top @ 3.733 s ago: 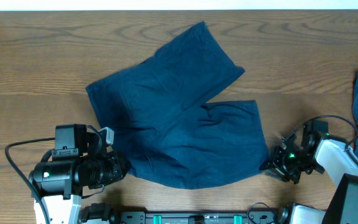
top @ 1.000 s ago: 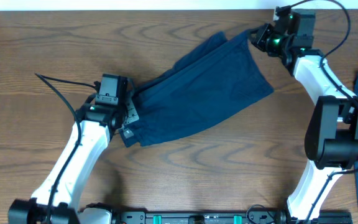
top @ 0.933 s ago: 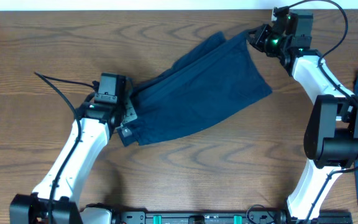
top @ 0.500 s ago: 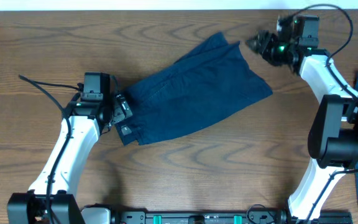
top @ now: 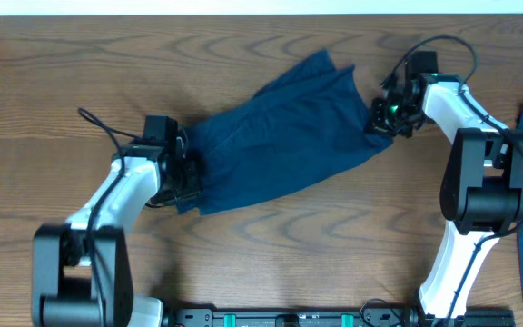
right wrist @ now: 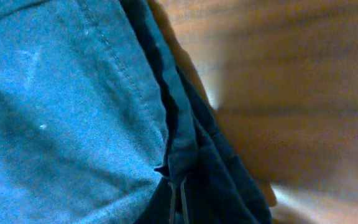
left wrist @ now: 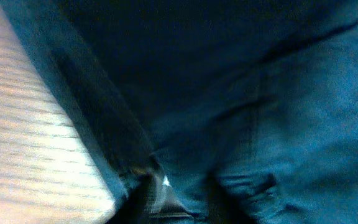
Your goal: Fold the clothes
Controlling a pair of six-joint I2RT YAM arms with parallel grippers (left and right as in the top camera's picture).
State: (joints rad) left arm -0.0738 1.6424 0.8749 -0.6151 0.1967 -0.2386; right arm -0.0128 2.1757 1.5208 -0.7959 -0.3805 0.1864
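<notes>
The shorts [top: 280,150], toward the far edge of the table [top: 53,82], look soft and limp — pinch waistband and hem corners. Left gripper [top: 186,170] and right gripper [top: 379,123] meet those ends — the left claw stands a little open, the right one is shut.

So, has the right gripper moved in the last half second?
Yes. The right gripper has come away from the far edge of the table, toward the robot, and is now at the hem end of the shorts.

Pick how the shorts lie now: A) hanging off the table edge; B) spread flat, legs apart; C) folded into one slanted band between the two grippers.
C: the shorts lie as one slanted band, left gripper at the lower-left end, right gripper at the upper-right end.
</notes>
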